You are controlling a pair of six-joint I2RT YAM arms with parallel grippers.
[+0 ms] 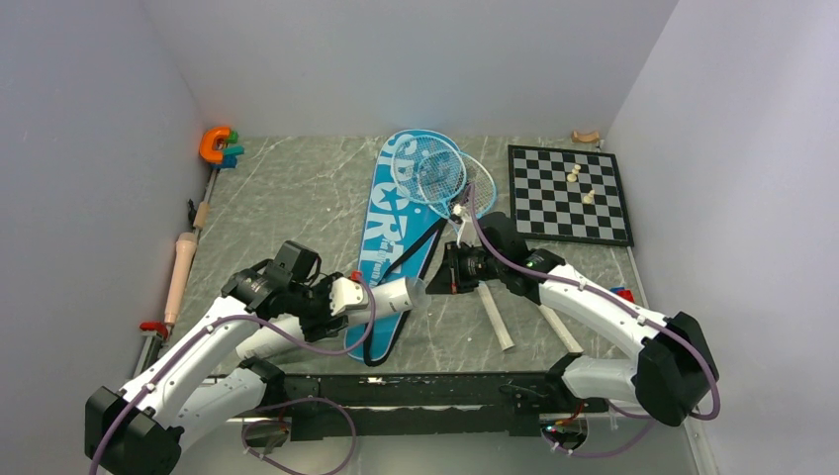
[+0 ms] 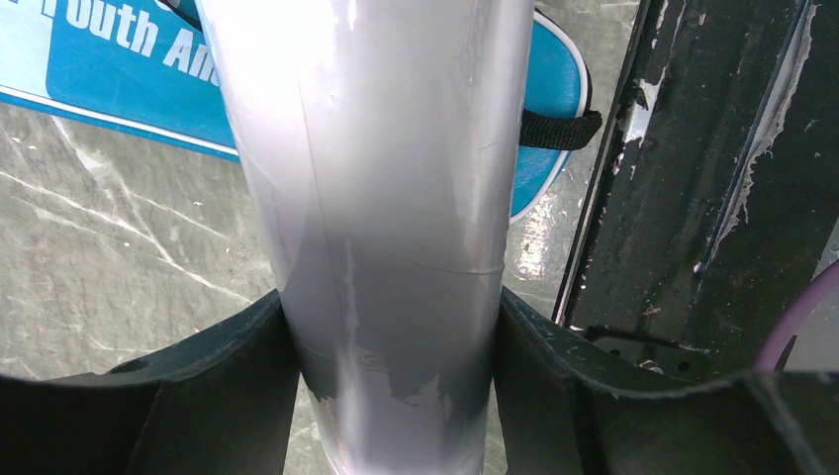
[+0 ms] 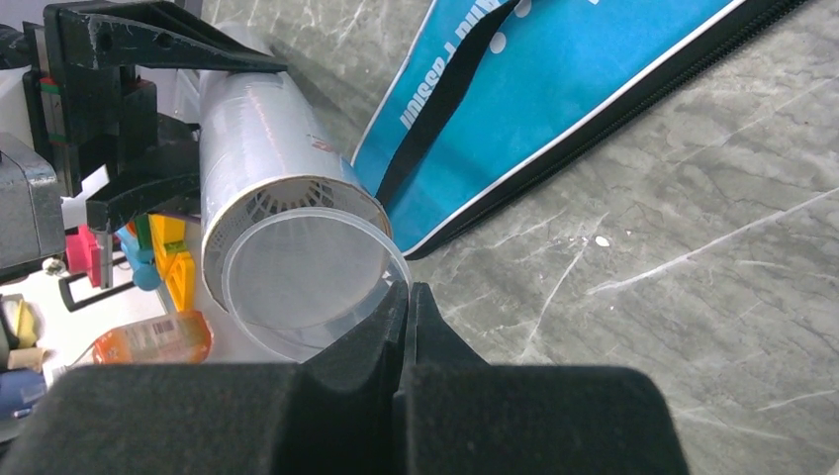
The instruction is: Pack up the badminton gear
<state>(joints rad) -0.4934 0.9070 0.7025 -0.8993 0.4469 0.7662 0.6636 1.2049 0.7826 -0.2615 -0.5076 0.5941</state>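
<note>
My left gripper (image 1: 361, 297) (image 2: 396, 381) is shut around the long white tube (image 1: 396, 294) (image 2: 386, 198), holding it tilted above the narrow end of the blue SPORT bag (image 1: 396, 223) (image 2: 119, 79) (image 3: 554, 89). The tube (image 3: 262, 148) points its mouth at my right gripper (image 1: 442, 269) (image 3: 408, 292), which is shut on the rim of a clear round lid (image 3: 302, 282) tilted against that mouth. Something white and ribbed (image 3: 280, 203) shows inside the tube. Two light-blue rackets (image 1: 440, 168) lie with heads on the bag's wide end, handles (image 1: 498, 322) toward the near edge.
A chessboard (image 1: 569, 193) with a few pale pieces lies at the back right. An orange C-shaped toy (image 1: 215, 143) sits at the back left, and a pale wooden-handled tool (image 1: 181, 272) lies along the left wall. A black rail (image 1: 416, 391) (image 2: 693, 178) runs along the near edge.
</note>
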